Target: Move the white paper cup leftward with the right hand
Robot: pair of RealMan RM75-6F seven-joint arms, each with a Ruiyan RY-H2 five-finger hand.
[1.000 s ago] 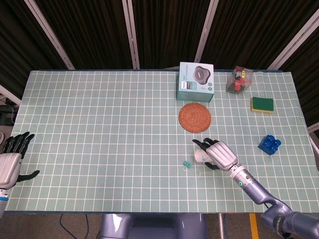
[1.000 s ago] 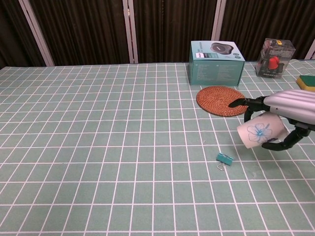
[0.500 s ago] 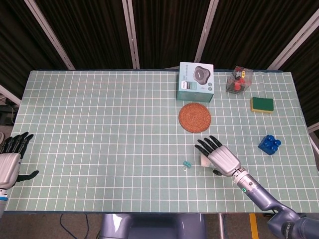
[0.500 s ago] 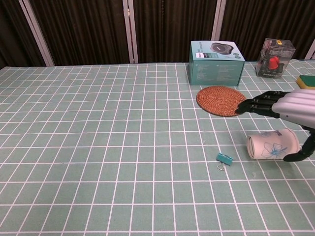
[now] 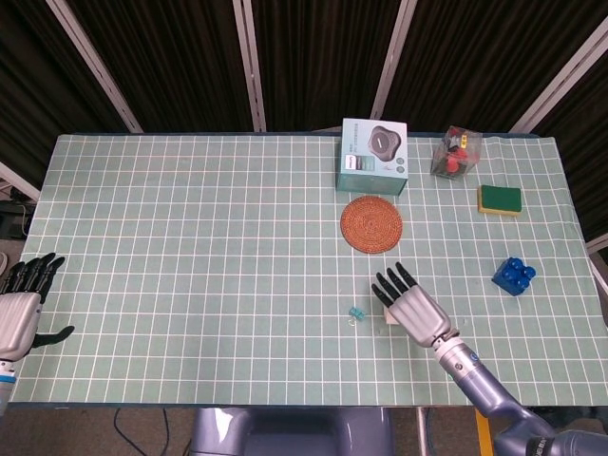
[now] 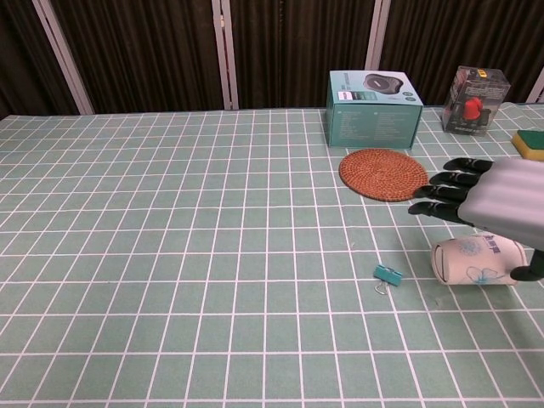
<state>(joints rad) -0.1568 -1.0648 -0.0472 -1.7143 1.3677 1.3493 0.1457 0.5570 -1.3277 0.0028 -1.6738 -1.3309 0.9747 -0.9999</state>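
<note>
The white paper cup (image 6: 476,261) with a blue flower print lies on its side on the table, mouth toward the right. In the head view only a sliver of the cup (image 5: 390,314) shows under the hand. My right hand (image 5: 412,307) (image 6: 493,201) hovers flat just above the cup, fingers spread and straight, holding nothing. My left hand (image 5: 21,306) sits at the table's left front edge, fingers apart and empty; the chest view does not show it.
A small teal binder clip (image 6: 388,275) lies just left of the cup. Behind it are a woven round coaster (image 6: 382,173), a teal box (image 6: 373,108), a clear box of red items (image 6: 479,99), a green-yellow sponge (image 5: 499,199) and blue bricks (image 5: 514,275).
My right hand held the cup lifted and tilted; it let go, the cup dropped onto its side, and the hand opened flat and drew back slightly above it.
</note>
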